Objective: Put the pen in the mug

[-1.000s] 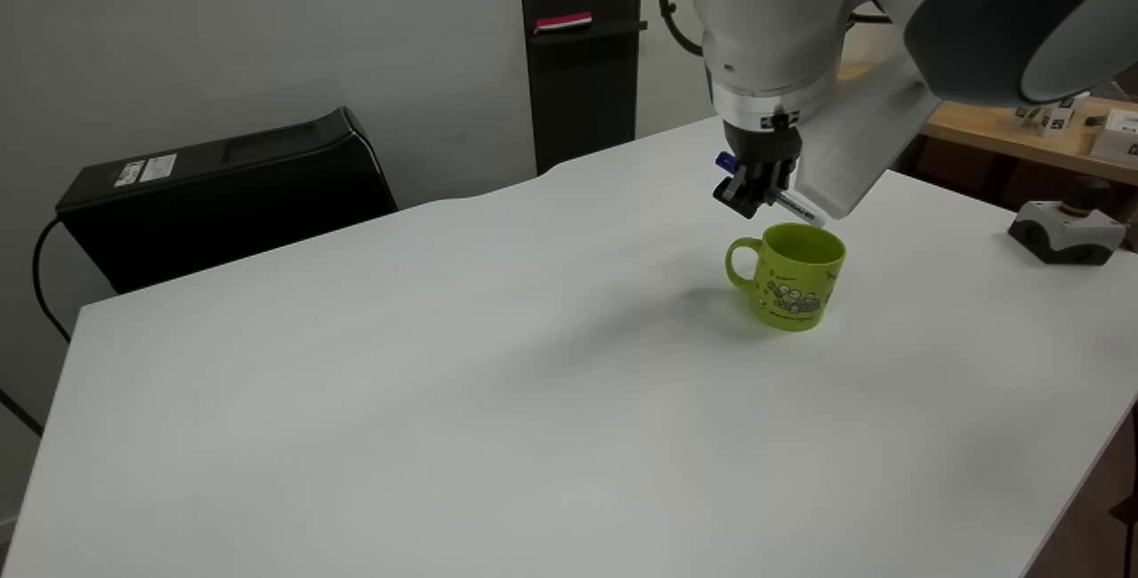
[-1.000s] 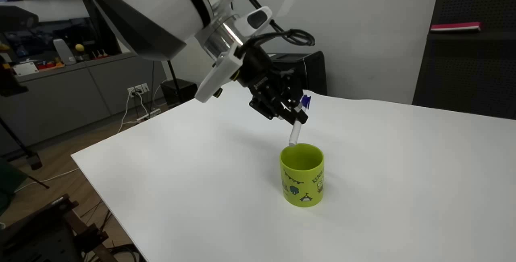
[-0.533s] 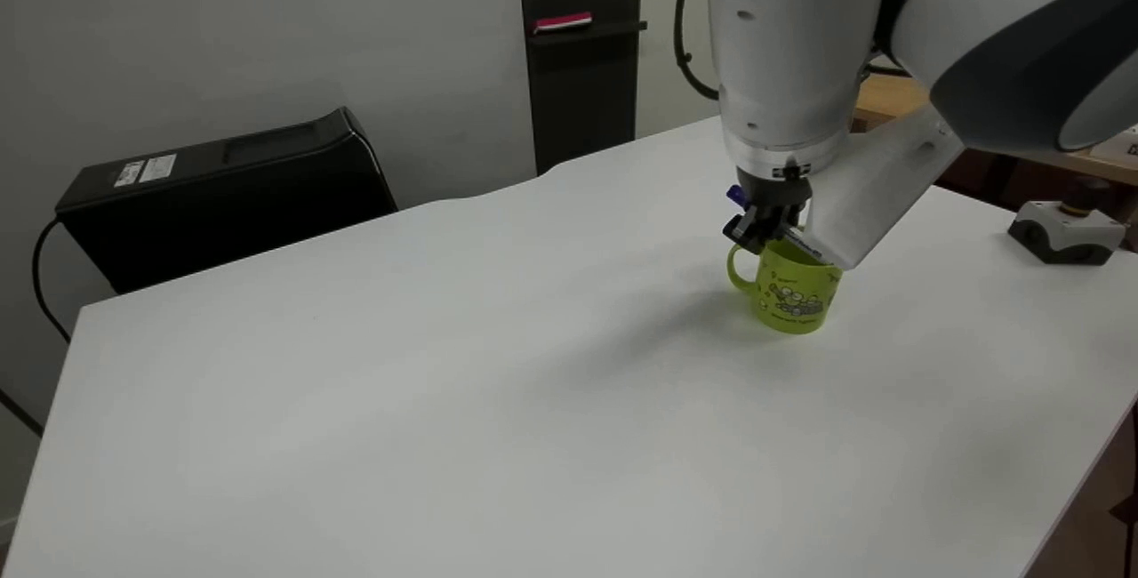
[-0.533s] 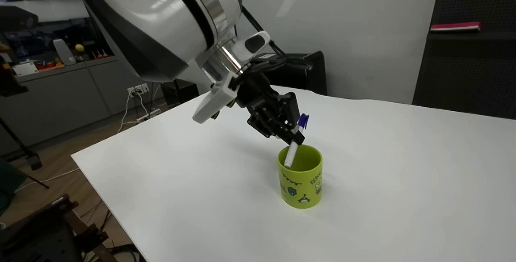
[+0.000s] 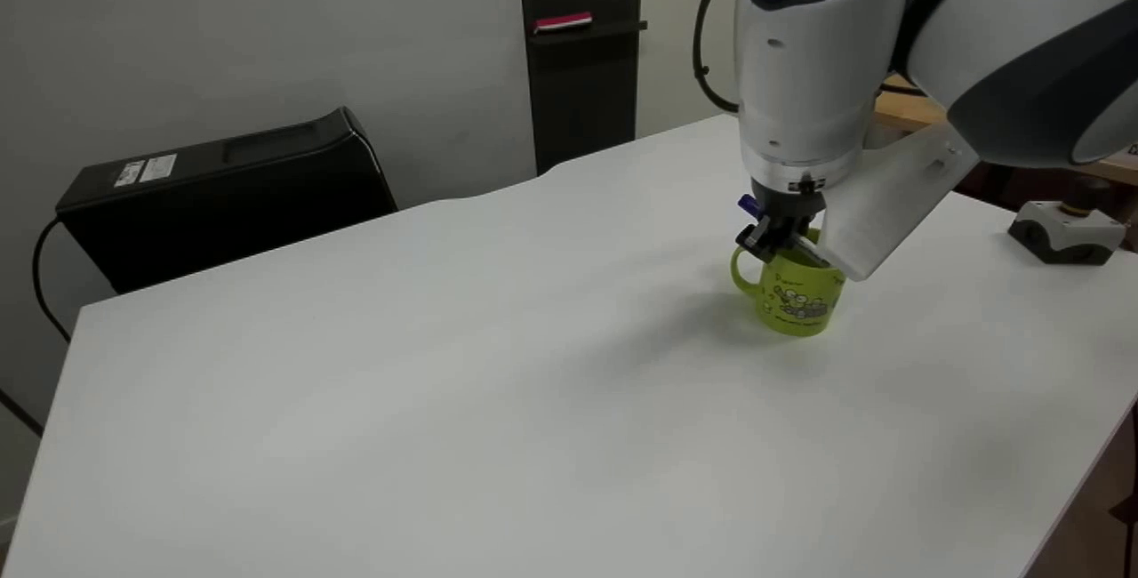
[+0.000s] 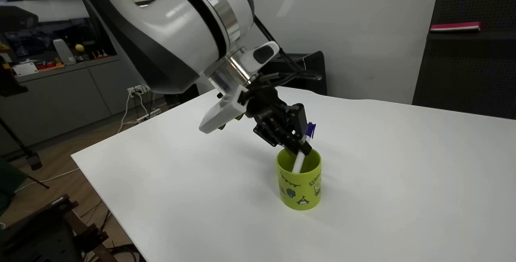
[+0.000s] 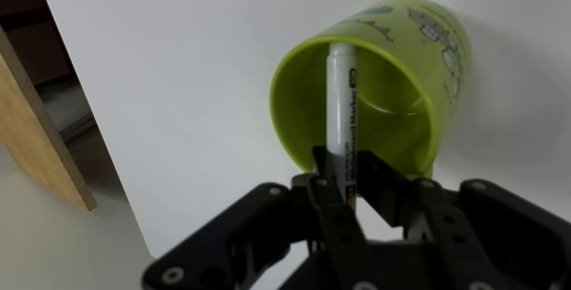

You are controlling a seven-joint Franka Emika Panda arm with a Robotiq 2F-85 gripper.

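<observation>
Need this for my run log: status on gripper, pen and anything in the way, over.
Gripper shut on pen. Pen tilted, lower end inside mug, not yet released. No obstruction seen.

The black gripper (image 7: 341, 161) pinches a whiteboard marker (image 7: 341, 98), lettering running along its white barrel. The marker's far end lies within the mouth of a lime-green mug (image 7: 415, 49), close to the rim; whether it touches the wall cannot be told. Grey print decorates the mug's outer side. The mug rests on a white table (image 7: 200, 102); a wooden board (image 7: 42, 138) shows past the edge.
</observation>
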